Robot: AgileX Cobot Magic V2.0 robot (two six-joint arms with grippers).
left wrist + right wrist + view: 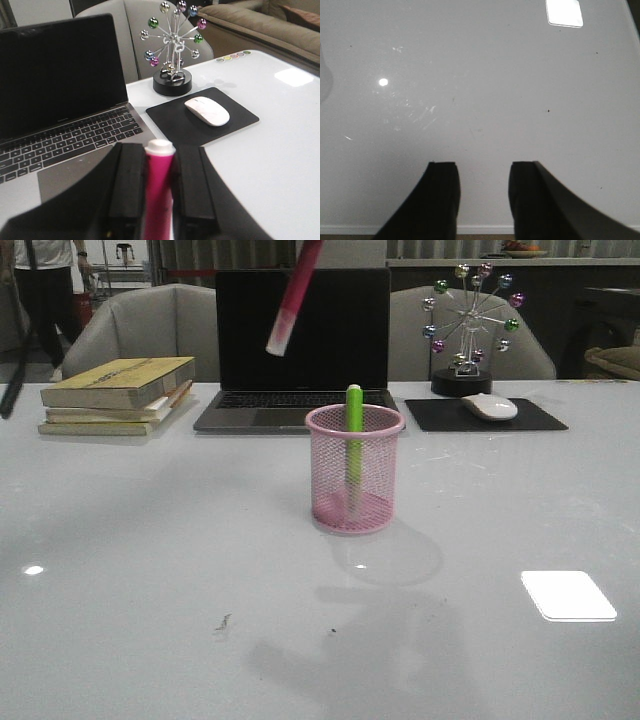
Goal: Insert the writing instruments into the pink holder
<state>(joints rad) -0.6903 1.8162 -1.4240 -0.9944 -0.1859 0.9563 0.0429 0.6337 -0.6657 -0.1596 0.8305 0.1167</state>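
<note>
The left gripper (pixel 159 195) clamps the pink highlighter (pixel 158 192) above the table (pixel 130 540). The right gripper (pixel 484 197) hangs open, empty. The green highlighter (pixel 353 435) stands inside the pink holder (pixel 355 482).

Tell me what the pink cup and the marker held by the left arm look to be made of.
The pink holder looks like painted wire mesh with a solid rim and base: the green marker shows through its wall. The pink marker, gripped by the left gripper, looks like smooth plastic with a whitish cap, judging by its even, slightly glossy surface.
</note>
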